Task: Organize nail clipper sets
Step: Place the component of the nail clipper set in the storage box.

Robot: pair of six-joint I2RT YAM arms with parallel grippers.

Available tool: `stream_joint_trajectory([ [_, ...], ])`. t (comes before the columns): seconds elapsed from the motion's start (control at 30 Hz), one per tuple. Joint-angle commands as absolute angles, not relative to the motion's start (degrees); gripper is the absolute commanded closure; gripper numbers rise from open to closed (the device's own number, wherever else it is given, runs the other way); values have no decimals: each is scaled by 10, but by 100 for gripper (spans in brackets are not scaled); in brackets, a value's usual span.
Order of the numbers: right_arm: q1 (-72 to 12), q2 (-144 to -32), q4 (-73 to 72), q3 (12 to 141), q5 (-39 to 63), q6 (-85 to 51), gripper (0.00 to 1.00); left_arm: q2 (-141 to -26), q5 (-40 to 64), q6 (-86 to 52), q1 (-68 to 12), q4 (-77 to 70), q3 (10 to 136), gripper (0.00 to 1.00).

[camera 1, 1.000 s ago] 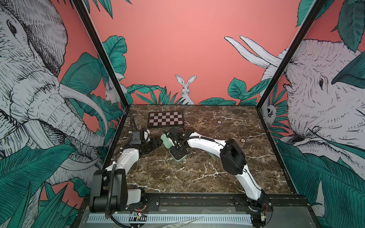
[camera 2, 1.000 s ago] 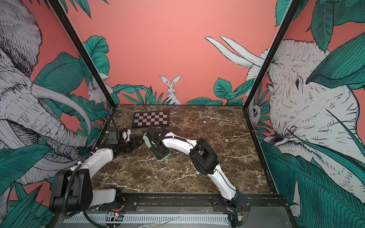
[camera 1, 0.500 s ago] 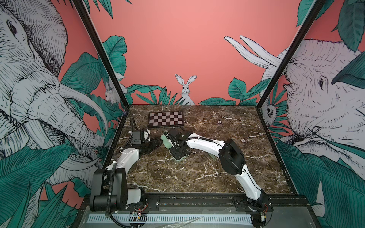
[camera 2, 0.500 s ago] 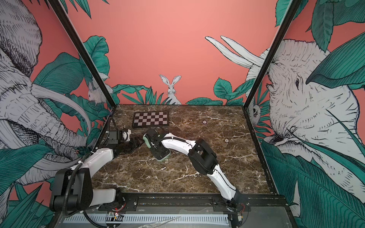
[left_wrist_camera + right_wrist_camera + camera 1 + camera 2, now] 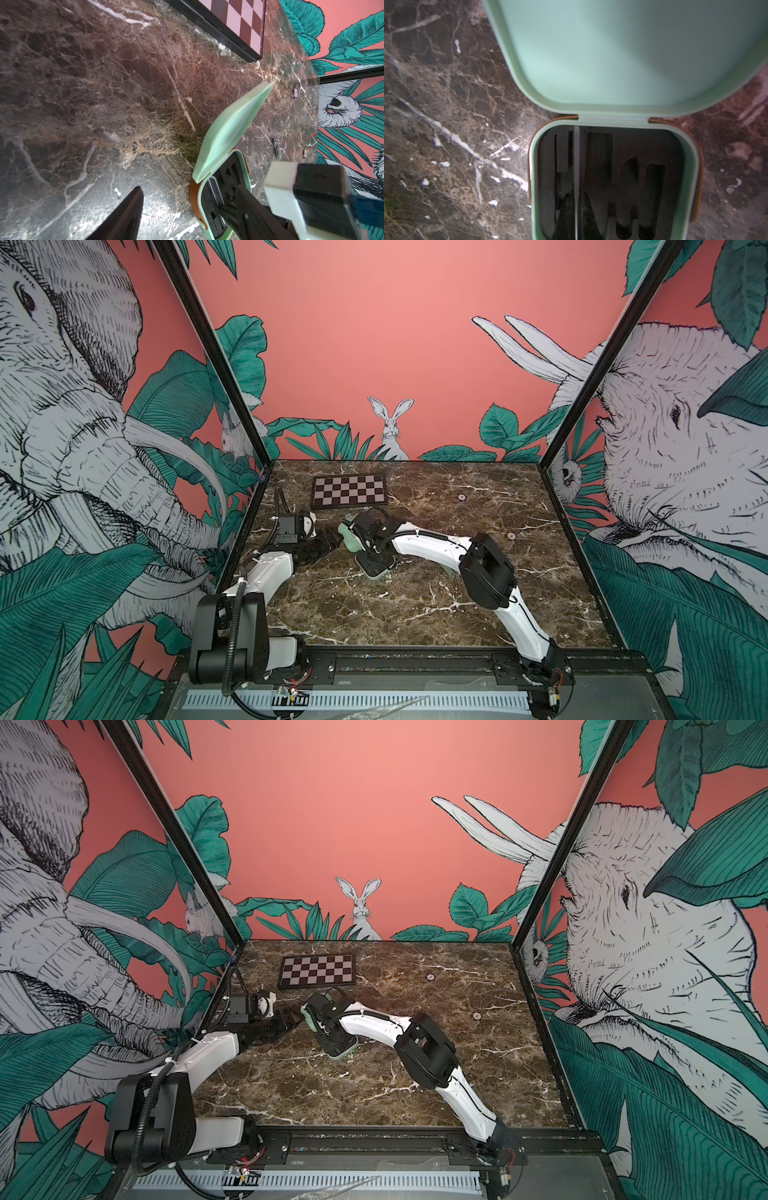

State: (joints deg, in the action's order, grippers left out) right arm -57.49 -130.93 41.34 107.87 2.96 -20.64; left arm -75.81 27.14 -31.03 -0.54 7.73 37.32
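Note:
The mint-green case (image 5: 376,568) (image 5: 341,1049) of the nail clipper sets lies on the marble with its lid (image 5: 347,539) (image 5: 226,128) (image 5: 623,52) raised. Its dark tray (image 5: 612,162) faces up, ringed by a brown band (image 5: 193,193). My right gripper (image 5: 576,197) hangs just over the tray, shut on a slim pale tool (image 5: 576,155) that lies along a slot. My left gripper (image 5: 330,540) (image 5: 189,188) is open at the case's hinge end, one finger (image 5: 128,212) over the marble. One loose slim tool lies beyond the case, under the right arm.
A brown-and-pale checkerboard (image 5: 349,489) (image 5: 318,969) (image 5: 239,22) lies flat near the back wall, close behind both grippers. Two small round discs (image 5: 461,497) (image 5: 511,536) sit on the marble further right. Printed walls close the left, back and right sides.
The right arm has edged very slightly to the left over the case. The left arm, the case and its lid stay as they were.

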Motion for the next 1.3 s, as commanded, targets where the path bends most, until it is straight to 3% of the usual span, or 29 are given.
stream_joint_trajectory([
  [0.0,-581,-1309,425,1069,11,-217,100,-760,277,-310,-2,72,373,27],
  [1.27,-591,-1298,445,1098,-2,-236,100,-760,285,-312,0,68,369,27],
])
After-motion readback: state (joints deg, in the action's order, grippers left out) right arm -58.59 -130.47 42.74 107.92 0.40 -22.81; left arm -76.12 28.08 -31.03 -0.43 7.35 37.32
